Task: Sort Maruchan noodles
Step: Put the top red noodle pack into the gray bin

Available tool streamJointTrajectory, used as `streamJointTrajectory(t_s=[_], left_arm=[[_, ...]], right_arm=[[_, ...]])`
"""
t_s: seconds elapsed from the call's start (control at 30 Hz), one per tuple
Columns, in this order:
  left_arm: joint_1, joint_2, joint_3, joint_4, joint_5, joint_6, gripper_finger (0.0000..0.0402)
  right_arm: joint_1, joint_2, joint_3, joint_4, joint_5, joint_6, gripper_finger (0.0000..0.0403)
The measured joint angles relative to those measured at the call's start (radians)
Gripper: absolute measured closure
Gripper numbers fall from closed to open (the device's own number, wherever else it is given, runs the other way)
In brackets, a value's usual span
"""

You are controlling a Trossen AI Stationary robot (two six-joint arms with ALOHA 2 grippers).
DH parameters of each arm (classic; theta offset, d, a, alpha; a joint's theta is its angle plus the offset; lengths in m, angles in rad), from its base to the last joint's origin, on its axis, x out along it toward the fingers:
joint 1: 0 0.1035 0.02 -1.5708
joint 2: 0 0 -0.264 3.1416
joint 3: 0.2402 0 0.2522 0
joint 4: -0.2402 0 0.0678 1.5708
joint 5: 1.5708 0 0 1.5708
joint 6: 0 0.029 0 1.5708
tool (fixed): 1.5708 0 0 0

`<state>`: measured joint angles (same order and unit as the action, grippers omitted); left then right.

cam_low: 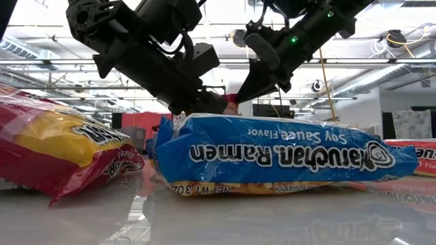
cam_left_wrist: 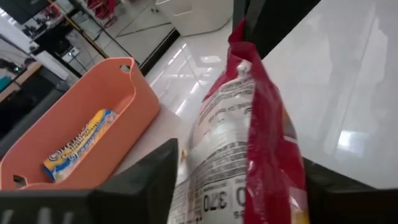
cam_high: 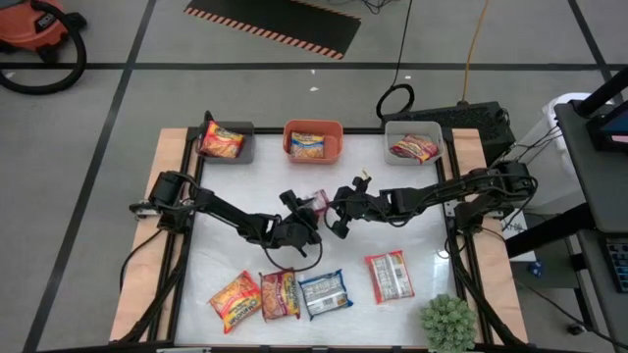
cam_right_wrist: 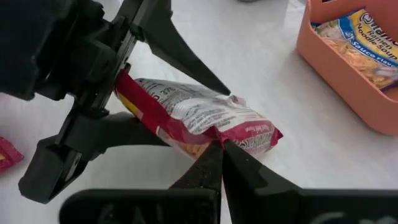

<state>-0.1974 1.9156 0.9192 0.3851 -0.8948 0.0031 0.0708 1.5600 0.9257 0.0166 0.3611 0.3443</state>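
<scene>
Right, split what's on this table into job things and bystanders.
Job:
- red-and-white plastic ramen packet, between the left gripper and right gripper
- four flat ramen packets in the front row
- dark grey bin, orange bin, light grey bin, one packet each

Bystanders:
- green spiky plant
- black cables

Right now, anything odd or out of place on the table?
One thing: a red-and-white packet is held off the table at mid-table by both grippers at once. The right gripper pinches one end, and the left gripper straddles the other end. Other packets lie flat or in bins.
</scene>
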Motion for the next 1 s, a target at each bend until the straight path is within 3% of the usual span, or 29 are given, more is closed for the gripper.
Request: streamJointTrajectory(t_s=[0.3,0.47,0.67,0.8,1.0], left_arm=[[0.0,-0.011,0.0,-0.008,0.103,0.037,0.0275],[-0.005,-0.05,-0.001,-0.052,0.135,0.025,0.0272],[-0.022,-0.139,0.0,-0.127,0.138,0.014,0.0262],[-0.029,-0.212,-0.001,-0.194,0.176,-0.021,0.027],[-0.037,-0.322,-0.001,-0.238,0.281,-0.099,0.0271]], right_arm=[[0.0,0.0,0.0,0.0,0.0,-0.028,0.0403],[0.001,-0.018,0.0,-0.006,0.0,-0.091,0.0403],[0.031,-0.127,0.0,-0.066,-0.001,-0.195,0.04],[0.062,-0.209,-0.005,-0.119,0.005,-0.217,0.0374],[0.108,-0.304,-0.123,-0.028,0.003,-0.263,0.0304]])
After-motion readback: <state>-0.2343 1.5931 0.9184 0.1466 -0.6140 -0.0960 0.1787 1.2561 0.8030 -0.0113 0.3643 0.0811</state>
